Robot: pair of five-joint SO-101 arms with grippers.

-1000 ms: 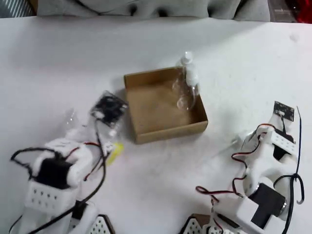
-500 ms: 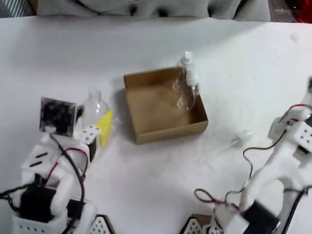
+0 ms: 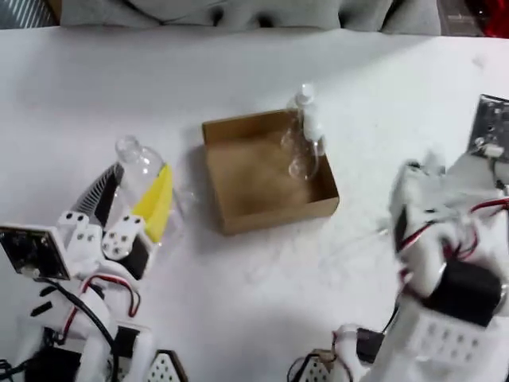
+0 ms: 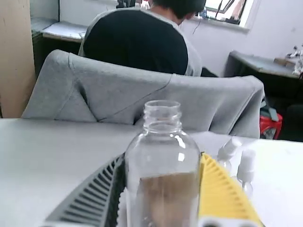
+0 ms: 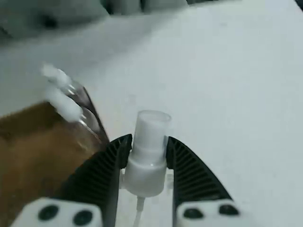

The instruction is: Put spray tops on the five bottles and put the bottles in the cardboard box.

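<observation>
Clear plastic, the uncapped bottle [image 4: 162, 161] sits clamped in your left gripper [image 3: 140, 177] near the cardboard box [image 3: 274, 213]. Your right gripper [image 5: 148, 143] pinches a spray top [image 5: 152, 124]. Its thin dip tube [image 5: 138, 208] could miss the narrow neck and bend.

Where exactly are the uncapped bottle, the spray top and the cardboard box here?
uncapped bottle [image 4: 162, 163], left wrist view, on its clear body.
spray top [image 5: 152, 130], right wrist view, on its white head.
cardboard box [image 3: 278, 216], high view, on its near wall.
</observation>
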